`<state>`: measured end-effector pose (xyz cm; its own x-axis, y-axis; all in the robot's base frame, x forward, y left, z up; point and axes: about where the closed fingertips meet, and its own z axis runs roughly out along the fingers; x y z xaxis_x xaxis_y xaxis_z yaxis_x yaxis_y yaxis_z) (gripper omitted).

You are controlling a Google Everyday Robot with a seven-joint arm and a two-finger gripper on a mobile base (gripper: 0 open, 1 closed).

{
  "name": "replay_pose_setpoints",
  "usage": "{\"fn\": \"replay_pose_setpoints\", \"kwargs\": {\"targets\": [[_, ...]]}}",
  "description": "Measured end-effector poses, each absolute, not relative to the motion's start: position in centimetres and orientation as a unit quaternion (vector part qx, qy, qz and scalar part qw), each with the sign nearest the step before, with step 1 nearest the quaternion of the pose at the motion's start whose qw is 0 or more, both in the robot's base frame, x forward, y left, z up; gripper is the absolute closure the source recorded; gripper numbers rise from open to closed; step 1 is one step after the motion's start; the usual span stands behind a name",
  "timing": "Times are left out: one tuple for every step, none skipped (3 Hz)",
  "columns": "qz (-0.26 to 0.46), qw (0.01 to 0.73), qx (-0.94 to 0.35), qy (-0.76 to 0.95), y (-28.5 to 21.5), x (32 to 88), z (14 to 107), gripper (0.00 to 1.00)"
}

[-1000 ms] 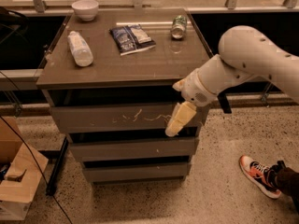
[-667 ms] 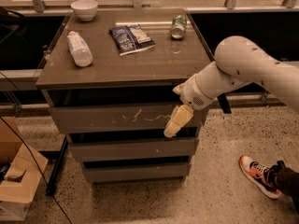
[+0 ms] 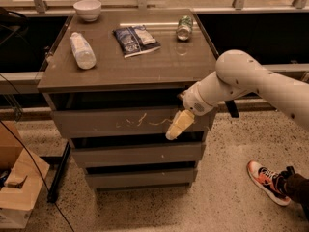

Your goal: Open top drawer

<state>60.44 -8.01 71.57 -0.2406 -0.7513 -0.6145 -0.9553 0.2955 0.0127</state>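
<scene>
white round bowl back-left on brown tabletop | clear plastic bottle lying left | dark blue snack bag centre | green metal can on its side, back-right | cardboard box on floor, left | orange-white sneaker right | gripper below tabletop's front-right edge

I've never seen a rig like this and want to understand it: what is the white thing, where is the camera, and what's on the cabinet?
The white thing is a robot arm reaching in from the right. Its yellowish tip is the gripper, its hand, in front of the right part of the top drawer, the scratched one. It carries nothing. The one camera looks down from the front. On the cabinet top sit a white bowl, a plastic bottle, a blue snack bag and a can. A person's shoe shows bottom right.
</scene>
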Motion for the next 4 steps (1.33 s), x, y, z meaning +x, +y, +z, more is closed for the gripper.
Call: {"fn": "replay_pose_setpoints", "kwargs": {"targets": [[0.209,0.256,-0.556,0.762,-7.9,62.1,70.0,0.00],[0.227,0.238,-0.550,0.768,-7.6,62.4,67.5,0.00],[0.242,0.218,-0.552,0.768,-7.2,61.5,66.5,0.18],[0.242,0.218,-0.552,0.768,-7.2,61.5,67.0,0.41]]}}
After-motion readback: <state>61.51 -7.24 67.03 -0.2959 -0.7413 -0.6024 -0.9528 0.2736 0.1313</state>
